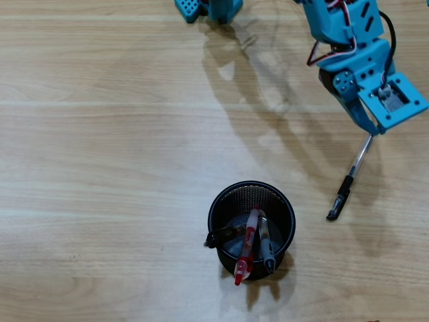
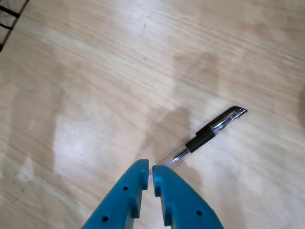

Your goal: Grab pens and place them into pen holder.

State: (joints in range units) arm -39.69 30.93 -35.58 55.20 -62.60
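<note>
The clear pen with a black cap (image 1: 351, 180) slants across the wood at the right of the overhead view, cap end toward the front. My teal gripper (image 1: 371, 134) is shut above its clear back end. In the wrist view the fingertips (image 2: 151, 172) hover over that end of the pen (image 2: 207, 133), which runs away up and to the right. The black mesh pen holder (image 1: 213, 213) stands left of the pen. It holds three pens: a black one (image 1: 224, 235), a red-and-white one (image 1: 248, 251) and a clear one with grey rubber (image 1: 266, 245), all leaning toward the front.
The arm's teal body (image 1: 348, 40) reaches in from the top right of the overhead view. A teal base part (image 1: 208, 8) sits at the top edge. Bare wooden tabletop (image 1: 100, 168) lies between the pen and the holder and to the left.
</note>
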